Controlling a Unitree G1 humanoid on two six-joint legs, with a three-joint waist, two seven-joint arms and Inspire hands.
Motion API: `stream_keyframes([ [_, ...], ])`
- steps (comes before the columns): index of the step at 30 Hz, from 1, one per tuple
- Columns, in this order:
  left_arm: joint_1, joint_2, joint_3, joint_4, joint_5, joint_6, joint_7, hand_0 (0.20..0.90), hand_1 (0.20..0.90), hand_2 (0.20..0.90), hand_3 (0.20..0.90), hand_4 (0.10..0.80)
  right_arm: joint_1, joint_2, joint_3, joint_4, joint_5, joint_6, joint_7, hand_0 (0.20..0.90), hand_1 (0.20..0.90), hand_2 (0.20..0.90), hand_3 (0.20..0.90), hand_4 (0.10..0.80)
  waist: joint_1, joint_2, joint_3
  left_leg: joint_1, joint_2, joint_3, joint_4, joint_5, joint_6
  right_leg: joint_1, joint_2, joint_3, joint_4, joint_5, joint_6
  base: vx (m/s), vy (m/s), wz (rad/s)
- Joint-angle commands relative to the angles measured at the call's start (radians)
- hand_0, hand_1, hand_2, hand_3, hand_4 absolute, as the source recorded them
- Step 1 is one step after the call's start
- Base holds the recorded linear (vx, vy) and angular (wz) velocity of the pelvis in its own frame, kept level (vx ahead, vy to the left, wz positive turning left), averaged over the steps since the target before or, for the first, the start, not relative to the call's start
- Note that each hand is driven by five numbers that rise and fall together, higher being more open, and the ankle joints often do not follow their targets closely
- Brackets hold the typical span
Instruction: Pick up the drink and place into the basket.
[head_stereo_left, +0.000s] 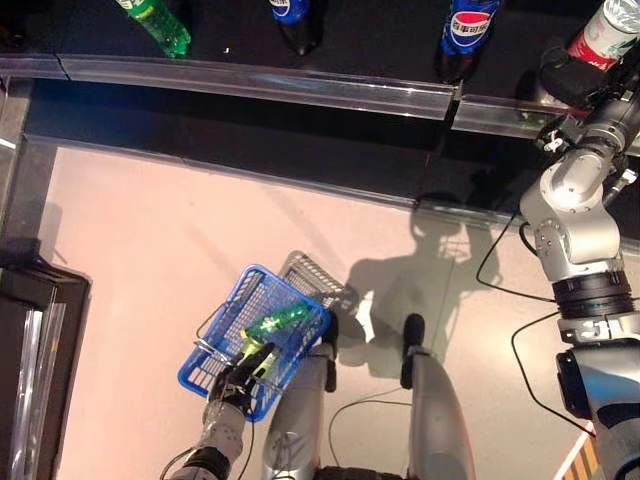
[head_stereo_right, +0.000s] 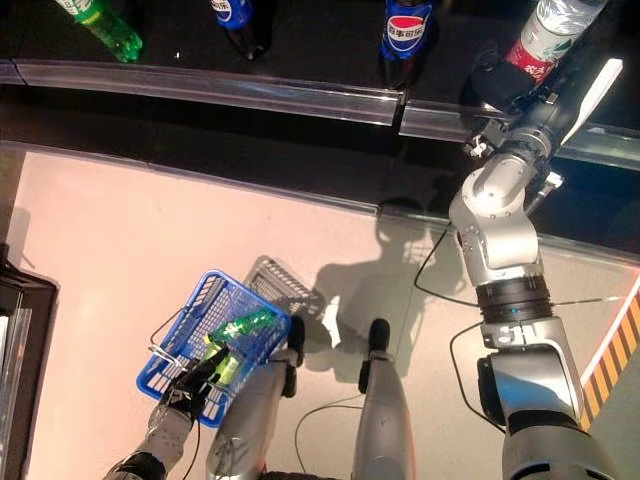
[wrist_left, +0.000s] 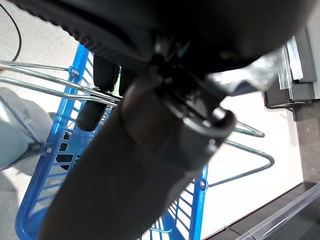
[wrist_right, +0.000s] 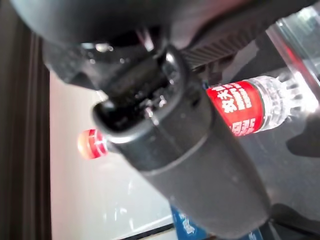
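A clear water bottle with a red label (head_stereo_left: 610, 35) stands at the right end of the dark shelf (head_stereo_left: 300, 90); it also shows in the right wrist view (wrist_right: 240, 107) with its red cap (wrist_right: 90, 144). My right hand (head_stereo_left: 570, 78) is up at the shelf, right against this bottle's lower part, and the bottle passes behind it in the right wrist view. My left hand (head_stereo_left: 235, 385) is shut on the wire handles (wrist_left: 45, 82) of the blue basket (head_stereo_left: 225, 320), which hangs low at the left. A green bottle (head_stereo_left: 275, 325) lies in the basket.
On the shelf stand a green bottle (head_stereo_left: 155, 20) at the left and two dark cola bottles with blue labels (head_stereo_left: 293, 12) (head_stereo_left: 468, 30). A clear rail (head_stereo_left: 250, 85) runs along the shelf's front edge. A dark cabinet (head_stereo_left: 30, 330) stands at the left.
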Motion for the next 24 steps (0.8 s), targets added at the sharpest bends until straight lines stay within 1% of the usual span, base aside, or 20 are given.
stream_keyframes([
  [1, 0.08, 0.079, -0.023, -0.072, -0.021, -0.058, 0.009, 0.3, 0.3, 0.3, 0.2, 0.1, -0.173, -0.131, 0.031, -0.049, -0.01, -0.048, -0.038, 0.9, 0.9, 0.9, 0.9, 0.8, -0.009, -0.016, -0.008, -0.053, -0.01, -0.072, 0.07, 0.076, 0.015, 0.068, -0.011, -0.015, -0.11, 0.042, -0.024, 0.0, 0.0, 0.0],
  [2, 0.08, 0.079, -0.024, -0.073, -0.021, -0.058, 0.009, 0.3, 0.3, 0.3, 0.2, 0.1, -0.176, -0.132, 0.032, -0.045, -0.01, -0.048, -0.039, 0.9, 0.9, 0.9, 0.9, 0.8, -0.009, -0.016, -0.008, -0.054, -0.011, -0.071, 0.07, 0.075, 0.016, 0.066, -0.011, -0.016, -0.109, 0.042, -0.024, 0.0, 0.0, 0.0],
  [3, 0.08, 0.081, -0.024, -0.075, -0.023, -0.056, 0.009, 0.3, 0.3, 0.3, 0.2, 0.1, -0.183, -0.138, 0.034, -0.036, -0.006, -0.045, -0.04, 0.853, 0.853, 0.853, 0.845, 0.745, -0.008, -0.015, -0.008, -0.055, -0.012, -0.07, 0.068, 0.073, 0.017, 0.062, -0.012, -0.017, -0.107, 0.041, -0.024, 0.0, 0.0, 0.0],
  [4, 0.079, 0.081, -0.024, -0.075, -0.023, -0.056, 0.009, 0.3, 0.3, 0.3, 0.2, 0.1, -0.184, -0.139, 0.035, -0.035, -0.006, -0.046, -0.04, 0.787, 0.787, 0.787, 0.768, 0.668, -0.008, -0.015, -0.008, -0.055, -0.012, -0.07, 0.068, 0.073, 0.017, 0.062, -0.012, -0.017, -0.107, 0.041, -0.024, 0.0, 0.0, 0.0],
  [5, 0.078, 0.082, -0.024, -0.074, -0.024, -0.055, 0.007, 0.3, 0.3, 0.3, 0.2, 0.1, -0.191, -0.145, 0.037, -0.022, -0.002, -0.041, -0.041, 0.644, 0.644, 0.644, 0.601, 0.501, -0.008, -0.013, -0.008, -0.058, -0.013, -0.069, 0.068, 0.073, 0.018, 0.056, -0.012, -0.018, -0.103, 0.04, -0.025, 0.0, 0.0, 0.0],
  [6, 0.076, 0.083, -0.022, -0.073, -0.026, -0.054, 0.006, 0.3, 0.3, 0.3, 0.2, 0.1, -0.194, -0.151, 0.04, -0.007, 0.004, -0.045, -0.043, 0.3, 0.3, 0.3, 0.2, 0.1, -0.008, -0.012, -0.008, -0.061, -0.014, -0.068, 0.07, 0.071, 0.018, 0.051, -0.013, -0.018, -0.098, 0.038, -0.026, 0.005, 0.009, 0.04],
  [13, 0.077, 0.089, -0.026, -0.081, -0.032, -0.057, -0.006, 0.3, 0.3, 0.3, 0.2, 0.1, -0.23, -0.184, 0.051, 0.071, 0.028, -0.098, -0.049, 0.3, 0.3, 0.3, 0.2, 0.1, -0.002, -0.005, -0.008, -0.076, -0.023, -0.063, 0.074, 0.058, 0.024, 0.027, -0.019, -0.024, -0.079, 0.031, -0.027, 0.0, 0.001, 0.03],
  [17, 0.084, 0.093, -0.024, -0.091, -0.032, -0.056, -0.009, 0.3, 0.3, 0.3, 0.2, 0.1, -0.225, -0.192, 0.044, 0.054, 0.032, -0.097, -0.054, 0.3, 0.3, 0.3, 0.2, 0.1, -0.002, -0.003, -0.008, -0.081, -0.025, -0.066, 0.084, 0.057, 0.025, 0.021, -0.019, -0.023, -0.066, 0.026, -0.028, 0.0, 0.0, 0.0],
  [24, 0.082, 0.098, -0.02, -0.106, -0.037, -0.06, -0.014, 0.3, 0.3, 0.3, 0.2, 0.1, -0.23, -0.212, 0.035, 0.07, 0.042, -0.128, -0.047, 0.3, 0.3, 0.3, 0.2, 0.1, -0.001, -0.001, -0.008, -0.082, -0.03, -0.058, 0.079, 0.048, 0.029, 0.013, -0.025, -0.023, -0.059, 0.025, -0.025, -0.01, 0.005, 0.01],
])
